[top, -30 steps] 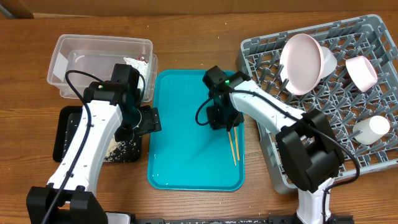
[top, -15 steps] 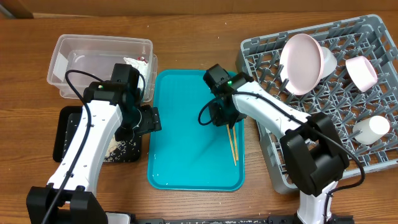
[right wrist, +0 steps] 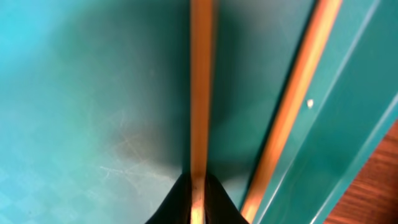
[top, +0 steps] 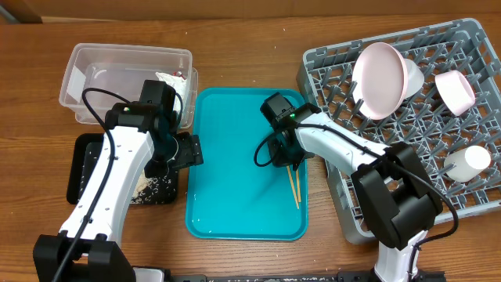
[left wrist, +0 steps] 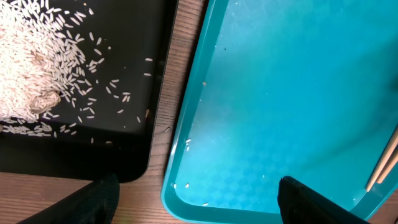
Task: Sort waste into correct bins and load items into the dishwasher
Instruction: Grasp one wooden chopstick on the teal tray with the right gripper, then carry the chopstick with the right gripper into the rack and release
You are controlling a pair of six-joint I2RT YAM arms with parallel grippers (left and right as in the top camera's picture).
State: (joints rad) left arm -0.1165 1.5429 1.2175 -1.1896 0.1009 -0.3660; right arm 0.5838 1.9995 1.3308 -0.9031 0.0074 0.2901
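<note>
Two wooden chopsticks (top: pixel 294 186) lie on the teal tray (top: pixel 235 157) by its right rim. My right gripper (top: pixel 286 153) is down on the tray. In the right wrist view the gripper (right wrist: pixel 198 185) is shut on one chopstick (right wrist: pixel 200 93), while the other chopstick (right wrist: pixel 292 106) lies free beside it. My left gripper (left wrist: pixel 199 202) hangs open over the gap between the black tray (left wrist: pixel 124 155) and the teal tray, holding nothing. White rice (left wrist: pixel 37 62) is heaped on the black tray. A white napkin (top: pixel 168 82) lies in the clear tub (top: pixel 86 63).
The grey dish rack (top: pixel 391 180) on the right holds a plate (top: pixel 380 78), a bowl (top: pixel 455 90) and a white cup (top: pixel 468 163). A few rice grains (left wrist: pixel 188 143) lie on the teal tray's near-left corner.
My right gripper slid a little along the tray towards the chopsticks and shut on one of them. The left arm has not moved.
</note>
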